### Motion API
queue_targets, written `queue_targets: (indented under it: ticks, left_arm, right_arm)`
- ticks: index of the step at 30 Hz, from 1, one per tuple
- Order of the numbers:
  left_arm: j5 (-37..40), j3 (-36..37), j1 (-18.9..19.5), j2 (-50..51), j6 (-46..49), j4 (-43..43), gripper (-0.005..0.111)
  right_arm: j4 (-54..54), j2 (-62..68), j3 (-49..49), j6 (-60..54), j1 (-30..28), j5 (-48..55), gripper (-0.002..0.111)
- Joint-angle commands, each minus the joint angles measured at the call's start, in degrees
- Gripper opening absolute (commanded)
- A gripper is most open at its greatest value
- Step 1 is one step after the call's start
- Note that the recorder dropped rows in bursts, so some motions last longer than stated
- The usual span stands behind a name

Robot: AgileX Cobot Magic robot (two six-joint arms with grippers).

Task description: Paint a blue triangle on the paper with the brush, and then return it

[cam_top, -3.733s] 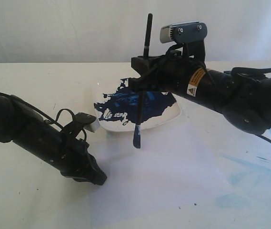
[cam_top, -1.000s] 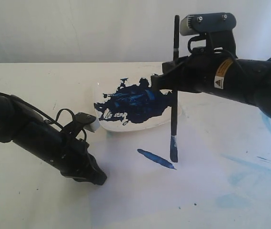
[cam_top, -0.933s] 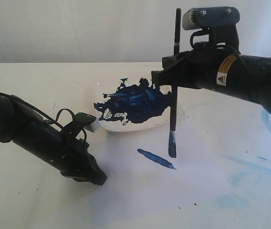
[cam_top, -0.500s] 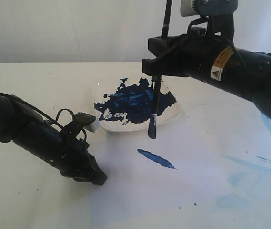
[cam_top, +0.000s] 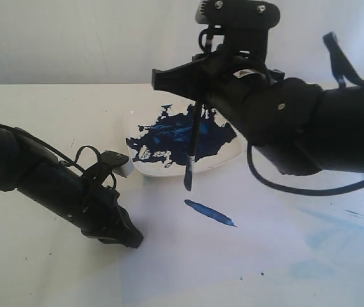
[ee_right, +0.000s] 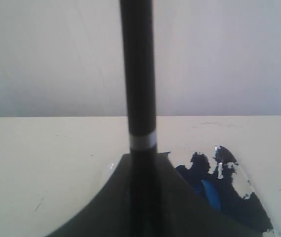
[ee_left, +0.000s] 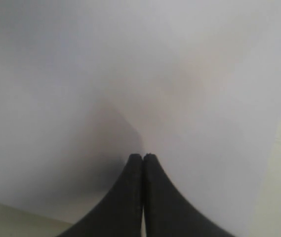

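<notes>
Brush (cam_top: 192, 137) hangs upright at frame centre, clamped between right fingers (cam_top: 175, 78), bristles below them; left fingers (ee_left: 130, 197) closed, lower left.

Dish (cam_top: 132, 131) beside open paper (cam_top: 194, 256)

We see the brush (ee_right: 137, 74) standing straight up, black with a thin silver band (ee_right: 143, 140). Our right gripper (ee_right: 143, 160) pinches it just under that band. Beside it sits dark blue paint (ee_right: 229, 207). The table (ee_right: 41, 168) is cream.
</notes>
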Motion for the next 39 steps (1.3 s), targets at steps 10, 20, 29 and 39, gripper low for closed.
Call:
queue_targets:
  ticks: [10,20,29,39]
  left_arm:
    - [-0.67,-0.03,-0.31,-0.23,-0.31,0.70,0.000]
    - [-0.67,-0.03,-0.31,-0.23,-0.31,0.70,0.000]
    - [-0.67,-0.03,-0.31,-0.23,-0.31,0.70,0.000]
    - [-0.67,-0.03,-0.31,-0.23,-0.31,0.70,0.000]
  right_arm:
    - [7.82,0.58,-0.79,-2.76,4.22,-5.50,0.000]
    - [23.71,2.84,-1.41,-8.08,9.33,-24.11,0.000]
    - [20.55,5.37,-2.38,-7.01,9.58,-23.98,0.000]
    - [18.89,7.48,-2.38,-4.50,9.58,-23.69,0.000]
